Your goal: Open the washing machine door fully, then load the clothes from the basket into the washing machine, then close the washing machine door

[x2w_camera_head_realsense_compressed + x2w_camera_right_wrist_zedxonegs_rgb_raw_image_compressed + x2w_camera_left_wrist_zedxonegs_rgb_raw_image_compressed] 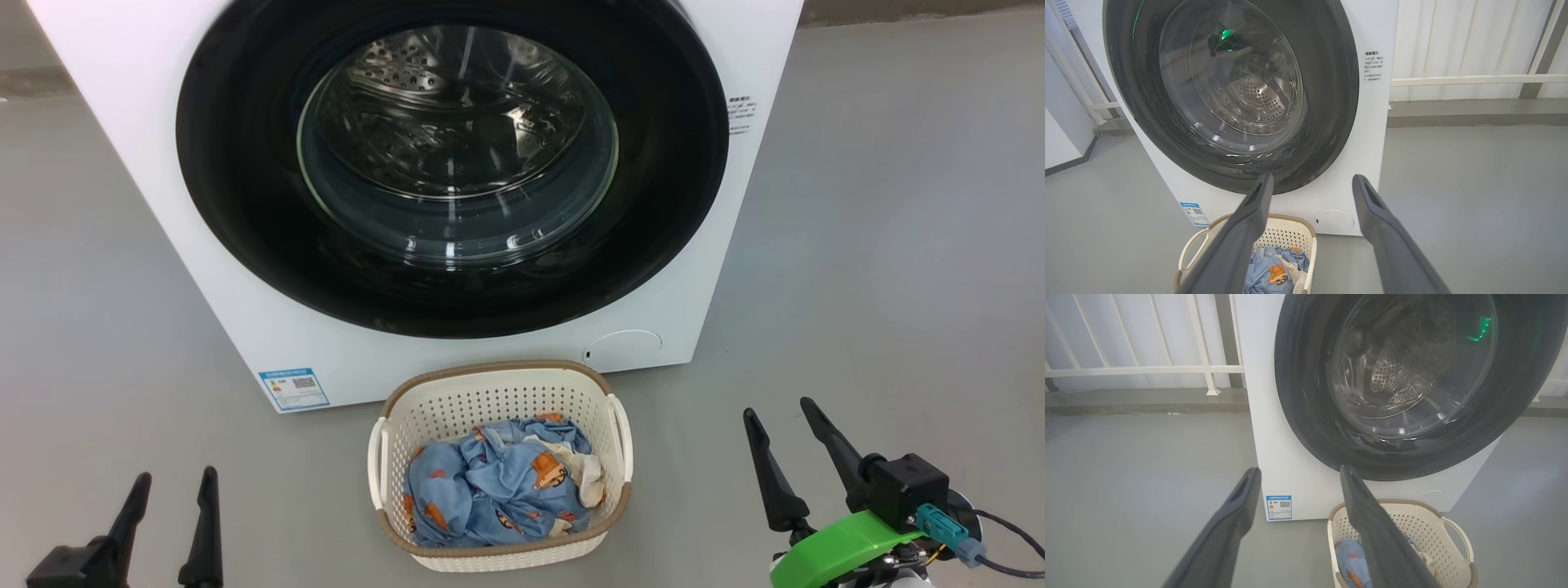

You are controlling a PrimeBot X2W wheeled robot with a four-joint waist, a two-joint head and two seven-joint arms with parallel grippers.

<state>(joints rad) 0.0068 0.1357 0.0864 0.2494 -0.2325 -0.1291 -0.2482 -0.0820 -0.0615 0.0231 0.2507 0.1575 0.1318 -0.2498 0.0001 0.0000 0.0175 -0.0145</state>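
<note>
Washing machine door [453, 155] closed on washing machine [755, 49]. Clothes [498, 482] in basket [490, 400] on floor [898, 245] just before it. Left claw [178, 474], right claw [777, 407] both spread wide, gripping nothing, touching nothing.

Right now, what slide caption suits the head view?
Left gripper and right gripper, open, flank the basket of clothes before the shut washing machine door.

Door shut, basket full, dead ahead of the fingertips.
The washing machine [147, 163] stands white and boxy beyond both grippers, the washing machine door [245, 204] closed flat against it, glossy black ring around clear glass. The basket [498, 377], cream with a brown rim, sits upright between the left gripper [178, 474] and the right gripper [777, 407], the clothes [490, 490] heaped inside, light blue with orange figures.
</note>
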